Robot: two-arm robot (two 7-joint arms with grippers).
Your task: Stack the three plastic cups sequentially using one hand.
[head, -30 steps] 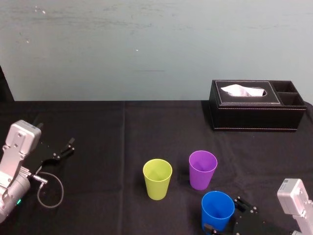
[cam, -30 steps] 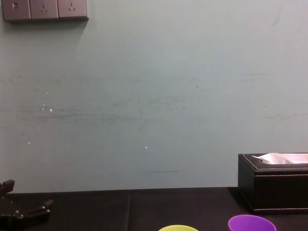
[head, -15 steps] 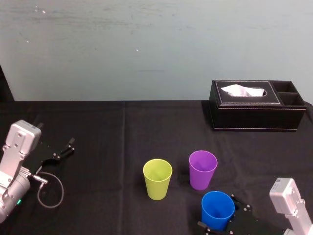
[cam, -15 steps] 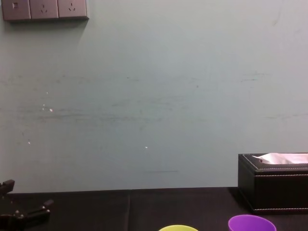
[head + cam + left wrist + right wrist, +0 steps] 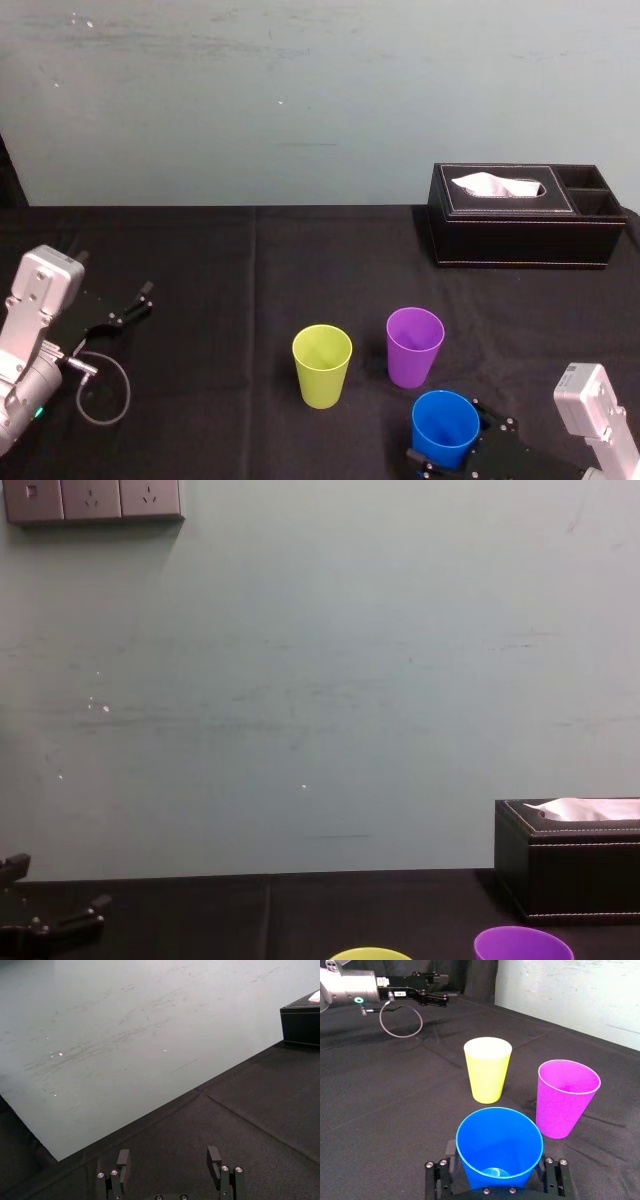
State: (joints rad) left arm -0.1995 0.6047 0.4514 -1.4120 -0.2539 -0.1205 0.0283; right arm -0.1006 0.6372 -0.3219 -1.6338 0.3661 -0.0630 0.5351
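In the head view, the three plastic cups stand upright on the black table (image 5: 250, 300). The yellow-green cup (image 5: 322, 365) is left, the purple cup (image 5: 414, 346) is just right of it and slightly farther, and the blue cup (image 5: 445, 428) is nearest, right of centre. The right gripper (image 5: 458, 442) lies low at the near right with its jaws spread, one on each side of the blue cup. The left gripper (image 5: 140, 300) rests at the far left of the table, well apart from the cups. A black tissue box (image 5: 525, 215) sits at the far right.

In the left wrist view, the left gripper's jaws stand wide apart with bare cloth between them.

In the right wrist view, the blue cup fills the gap between the right gripper's jaws. Whether they touch its wall I cannot tell.

In the chest view, the rims of the yellow-green and purple cups show along the near edge, with the tissue box to the right.
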